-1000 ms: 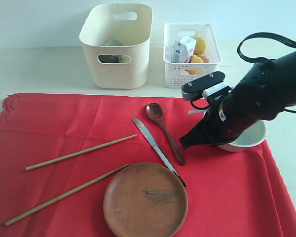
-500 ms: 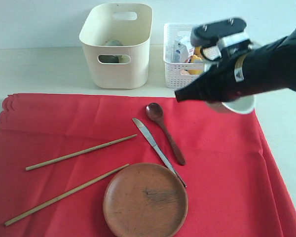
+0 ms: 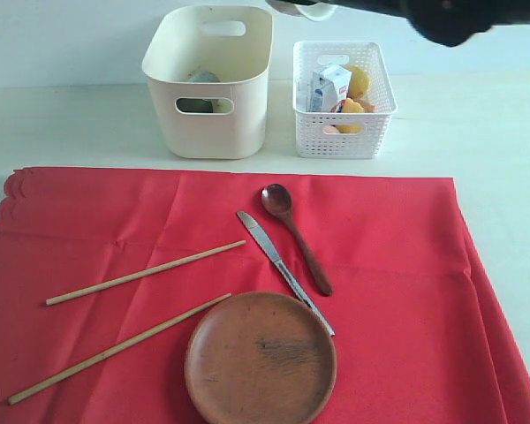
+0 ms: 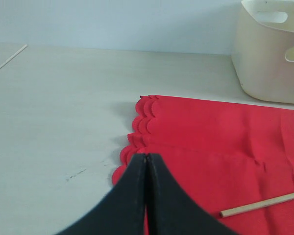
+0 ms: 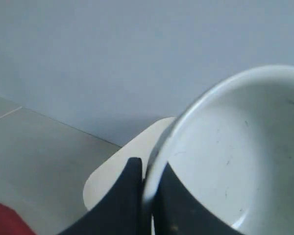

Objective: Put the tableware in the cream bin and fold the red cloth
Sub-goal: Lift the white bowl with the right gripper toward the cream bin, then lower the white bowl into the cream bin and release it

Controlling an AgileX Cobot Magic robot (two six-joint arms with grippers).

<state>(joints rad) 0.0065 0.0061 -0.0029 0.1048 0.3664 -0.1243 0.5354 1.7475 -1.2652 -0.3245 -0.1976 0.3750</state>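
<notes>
Right gripper (image 5: 146,193): pinching the rim of the pale bowl (image 5: 235,161), raised in the air by the cream bin (image 3: 214,110).
Left gripper (image 4: 146,164): fingers pressed together, held well above the table, out of the exterior view.
On the cloth: brown plate (image 3: 261,358), wooden spoon (image 3: 293,234), knife (image 3: 278,261), 2 chopsticks (image 3: 146,273).
White basket (image 3: 344,137): just beside the bin, holding food.

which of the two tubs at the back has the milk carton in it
The smaller white lattice basket, on the right in the exterior view: the milk carton stands in it. The taller smooth cream bin beside it shows no carton.
</notes>
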